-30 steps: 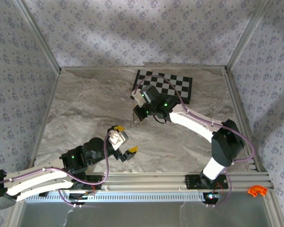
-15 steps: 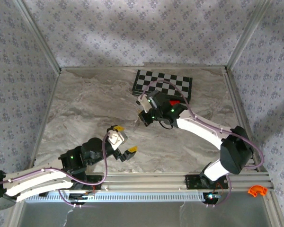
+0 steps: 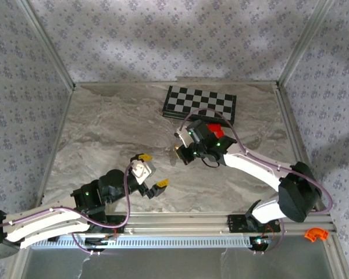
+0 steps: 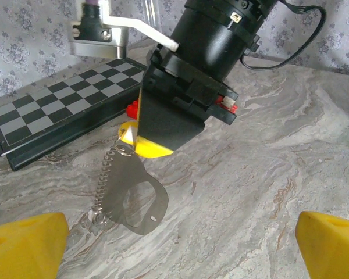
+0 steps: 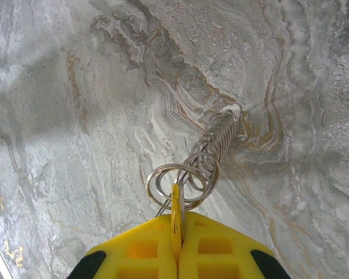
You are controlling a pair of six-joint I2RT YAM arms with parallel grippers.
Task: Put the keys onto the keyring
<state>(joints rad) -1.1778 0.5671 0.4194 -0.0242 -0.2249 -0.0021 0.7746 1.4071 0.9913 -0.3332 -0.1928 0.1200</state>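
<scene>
Over marble tabletop (image 3: pixel 104 133), right gripper (image 5: pixel 176 221) pinches keyring (image 5: pixel 215 142).

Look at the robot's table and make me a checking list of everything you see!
Surface: marbled grey tabletop, nothing seen wrong.
Job's things: keyring pinched at its top, dangling, lower end clear of the tabletop.
Clutter: chessboard at the far edge; red block just in front of it.
Grippers: right gripper shut on the keyring; left gripper open, holding nothing.
Cables: purple cables run along both arms.
Surroundings: patterned walls, metal frame, orange part outside the frame.
</scene>
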